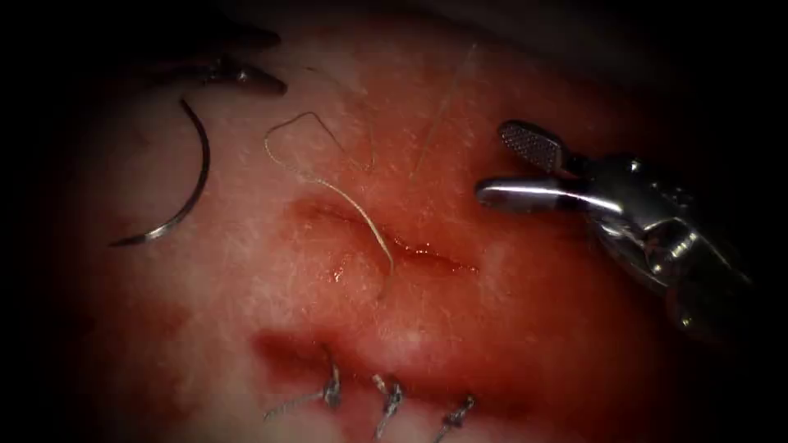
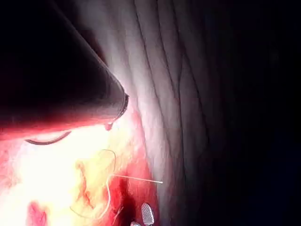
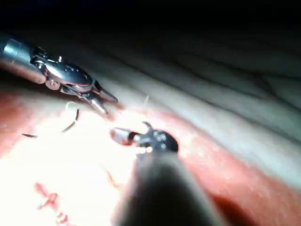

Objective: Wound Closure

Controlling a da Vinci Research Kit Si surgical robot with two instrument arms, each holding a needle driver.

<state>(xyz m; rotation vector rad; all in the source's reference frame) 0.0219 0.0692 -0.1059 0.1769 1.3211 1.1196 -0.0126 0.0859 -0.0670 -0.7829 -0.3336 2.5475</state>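
Reaching in over the tissue's [image 1: 246, 287] right edge, the right tool [image 1: 492, 168] has its jaws spread, gripping nothing. Left tool [image 1: 258, 61] sits dim at the top-left corner; can't tell its grip. The needle [image 1: 194, 184] lies loose left of the cut [image 1: 394, 246], arc running top-to-bottom, not in tissue. Thread [image 1: 328, 184] trails into the cut.

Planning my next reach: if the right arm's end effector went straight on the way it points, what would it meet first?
Probably the thin thread crossing ahead of the open right end effector, which holds nothing; beyond it, the looped thread on the tissue. Depth is unclear.
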